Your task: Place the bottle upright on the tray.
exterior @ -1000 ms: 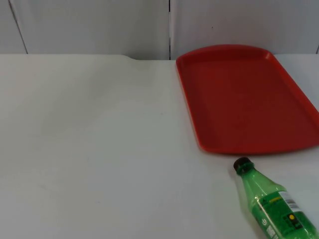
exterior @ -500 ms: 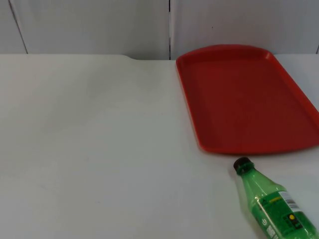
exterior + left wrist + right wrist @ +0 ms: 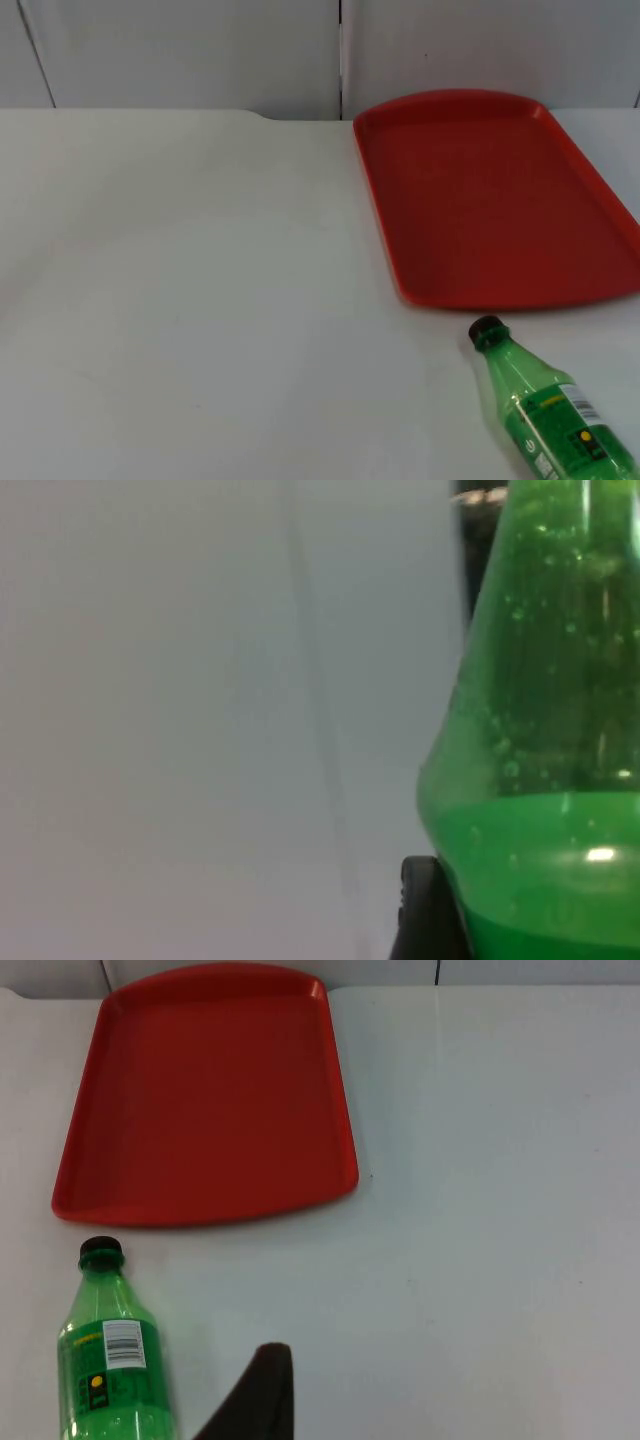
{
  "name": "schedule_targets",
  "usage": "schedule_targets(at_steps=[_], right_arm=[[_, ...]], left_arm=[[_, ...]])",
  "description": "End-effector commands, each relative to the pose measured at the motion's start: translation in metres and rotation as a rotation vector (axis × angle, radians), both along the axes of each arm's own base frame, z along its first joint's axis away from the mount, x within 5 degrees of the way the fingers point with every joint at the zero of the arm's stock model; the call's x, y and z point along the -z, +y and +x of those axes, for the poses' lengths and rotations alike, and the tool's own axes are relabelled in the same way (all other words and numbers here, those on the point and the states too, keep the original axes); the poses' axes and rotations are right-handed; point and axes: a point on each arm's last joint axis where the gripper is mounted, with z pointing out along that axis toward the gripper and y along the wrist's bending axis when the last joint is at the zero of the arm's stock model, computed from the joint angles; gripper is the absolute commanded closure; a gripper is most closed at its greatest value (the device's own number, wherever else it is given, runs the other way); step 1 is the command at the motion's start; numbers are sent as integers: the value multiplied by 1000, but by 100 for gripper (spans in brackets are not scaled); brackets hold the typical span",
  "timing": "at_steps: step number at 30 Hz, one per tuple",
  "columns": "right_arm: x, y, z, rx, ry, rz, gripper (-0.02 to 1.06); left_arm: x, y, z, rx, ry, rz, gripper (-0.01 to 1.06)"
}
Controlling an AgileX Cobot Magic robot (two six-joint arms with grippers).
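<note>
the green soda bottle [image 3: 545,405] lies on its side on the white table [image 3: 200,300], just beside the near edge of the red tray [image 3: 495,195] but not touching it. its dark cap [image 3: 486,328] points toward the tray, and its label [image 3: 123,1345] faces up. the bottle is part filled with liquid. the tray holds nothing.

in the left wrist view, a green bottle body [image 3: 545,730] stands very close to the lens, beside a black fingertip [image 3: 425,905]. this bottle is a second one; whether the left gripper is spread or pinching cannot be told. in the right wrist view, one black fingertip [image 3: 258,1395] of the right gripper stands just beside the lying bottle; its opening cannot be told either.

step in hand, as judged: carry the second bottle to the tray. it is already lifted.

procedure for a sound grasp:
- align the fingers across the bottle's body, square to its long axis.
- take hold on the labelled section, not the tapered neck, where the pads could slip.
- close firmly; the round wall can roll away under uneven contact.
- lift clear, turn the cap upward, then lower the base flat onto the tray floor, away from the raised rim.
- release only when the base sits flat, since the liquid will shift.
</note>
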Motion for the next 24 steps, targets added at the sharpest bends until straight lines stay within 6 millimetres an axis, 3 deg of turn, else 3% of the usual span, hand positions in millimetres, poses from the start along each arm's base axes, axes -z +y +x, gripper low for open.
schedule_targets(at_steps=[1, 5, 9, 20, 24], right_arm=[[0, 0, 0, 4, -5, 2, 0], [0, 0, 0, 2, -5, 4, 0], [0, 0, 0, 2, -5, 4, 0], [0, 0, 0, 2, -5, 4, 0], [0, 0, 0, 2, -5, 4, 0]], left_arm=[[7, 4, 10, -54, -59, -5, 105], [32, 9, 26, -157, -120, 4, 105], [52, 10, 38, -211, -42, -106, 105], [119, -11, 67, -227, -48, -91, 105], [134, -21, 72, -215, -53, -93, 105]])
